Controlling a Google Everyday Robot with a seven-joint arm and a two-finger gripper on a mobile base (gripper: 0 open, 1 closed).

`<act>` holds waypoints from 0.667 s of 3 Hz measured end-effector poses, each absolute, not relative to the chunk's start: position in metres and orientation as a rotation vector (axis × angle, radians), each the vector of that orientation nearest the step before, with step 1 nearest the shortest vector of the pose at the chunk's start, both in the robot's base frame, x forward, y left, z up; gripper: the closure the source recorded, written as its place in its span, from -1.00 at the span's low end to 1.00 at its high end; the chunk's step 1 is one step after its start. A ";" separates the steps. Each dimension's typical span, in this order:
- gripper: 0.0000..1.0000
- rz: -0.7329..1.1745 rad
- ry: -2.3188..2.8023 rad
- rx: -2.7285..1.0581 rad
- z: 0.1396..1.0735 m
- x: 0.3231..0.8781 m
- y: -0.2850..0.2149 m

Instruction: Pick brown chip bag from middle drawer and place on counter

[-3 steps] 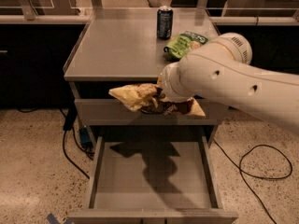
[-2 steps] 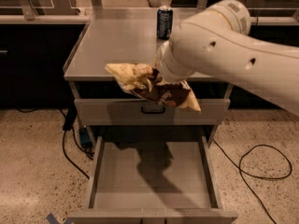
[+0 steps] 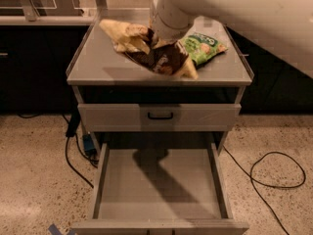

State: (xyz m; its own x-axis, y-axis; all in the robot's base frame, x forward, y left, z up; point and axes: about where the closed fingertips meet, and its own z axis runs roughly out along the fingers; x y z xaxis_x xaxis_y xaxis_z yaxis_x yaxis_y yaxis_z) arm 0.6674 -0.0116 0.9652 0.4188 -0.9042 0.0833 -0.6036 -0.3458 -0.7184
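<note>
The brown chip bag [image 3: 155, 55] hangs tilted just above the counter [image 3: 95, 67], its pale-yellow ends sticking out to the left and lower right. My gripper [image 3: 152, 37] comes down from the large white arm [image 3: 234, 9] at the top right and is shut on the bag's middle; the bag and the wrist largely hide its fingers. The middle drawer [image 3: 190, 202] is pulled fully open below, with only shadow on its floor.
A green snack bag [image 3: 203, 45] lies on the counter's right side, right behind the brown bag. A shut grey drawer front with a black handle [image 3: 160, 115] sits above the open drawer. Black cables [image 3: 274, 173] lie on the floor on both sides.
My arm has lifted the brown chip bag from in front of the upper drawer front up and back over the counter. The soda can is now hidden behind the arm.
</note>
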 end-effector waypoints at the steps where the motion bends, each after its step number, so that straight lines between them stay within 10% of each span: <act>1: 1.00 -0.645 1.204 -2.069 0.989 0.707 0.004; 2: 1.00 -0.577 1.162 -2.072 0.981 0.735 0.027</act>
